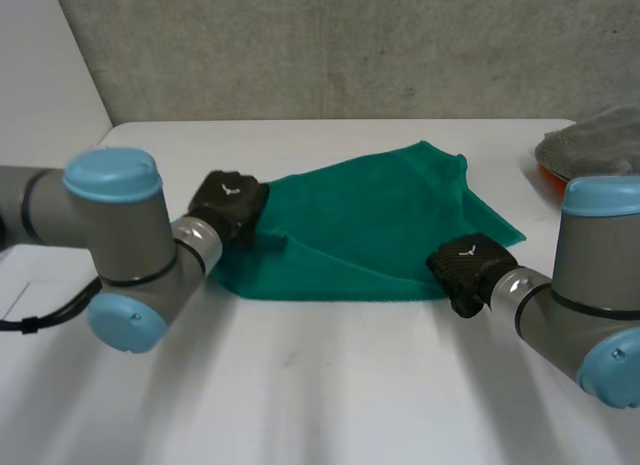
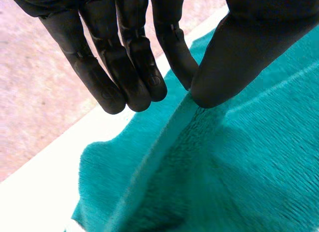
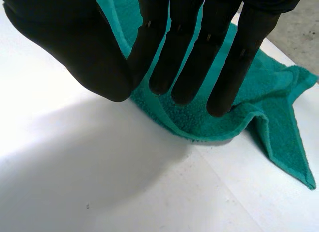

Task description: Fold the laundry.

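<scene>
Head view: towel (image 1: 380, 225) between robot hands (image 1: 228, 207) (image 1: 462, 270)

White table (image 1: 330, 385): bare top, under and before the right hand (image 1: 465, 267).
Grey fuzzy heap (image 1: 597, 143): well beyond that hand, to its outer side, lying over an orange rim (image 1: 547, 175).
Grey concrete wall (image 1: 350, 45): far past the fingertips, behind the table.

A green towel (image 1: 380, 225) (partly folded over itself) lies on the white table (image 1: 330, 385).
</scene>
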